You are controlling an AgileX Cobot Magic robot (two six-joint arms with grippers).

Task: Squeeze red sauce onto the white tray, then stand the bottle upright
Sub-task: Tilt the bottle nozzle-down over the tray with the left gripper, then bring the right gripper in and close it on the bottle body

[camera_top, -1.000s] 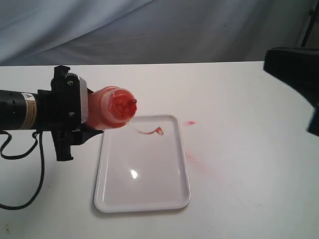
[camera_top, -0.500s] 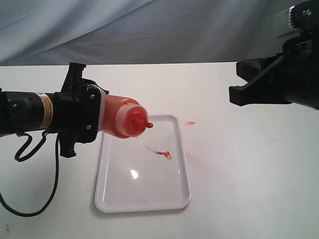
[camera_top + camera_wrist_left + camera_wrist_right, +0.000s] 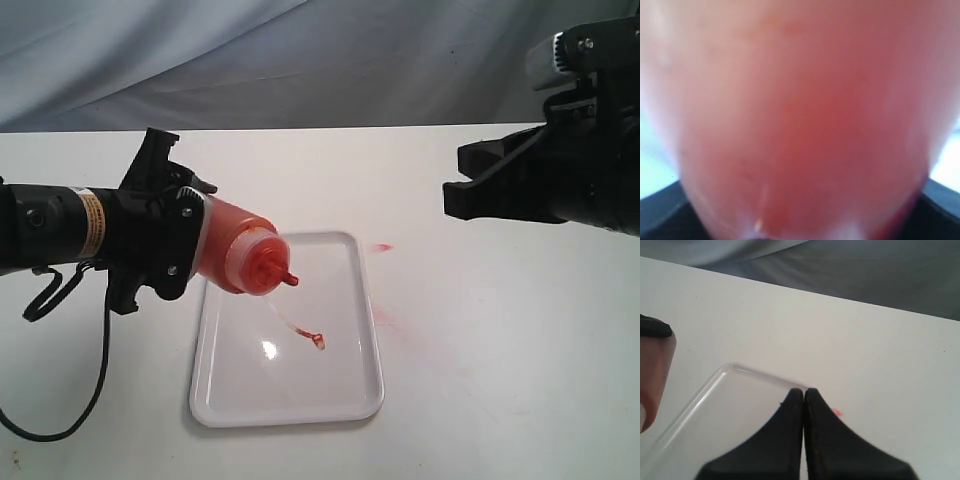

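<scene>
My left gripper is shut on the bottle, which is held tilted above the far left part of the white tray. The red nozzle points down and to the right. Darker red sauce shows through the bottle's wall, which fills the left wrist view. A thin strand runs from the nozzle to a small red piece over the tray, seemingly the tethered cap. My right gripper is shut and empty, hovering high over the table to the right of the tray, and it is seen at the right.
A small red drop lies on the white table just right of the tray's far corner and shows beside my right fingers. Faint pink smears mark the table right of the tray. A grey cloth hangs behind.
The bottle has tipped further, its nozzle swinging from facing the camera to pointing down over the tray. The dangling red piece dropped lower. The right arm came in from the right.
</scene>
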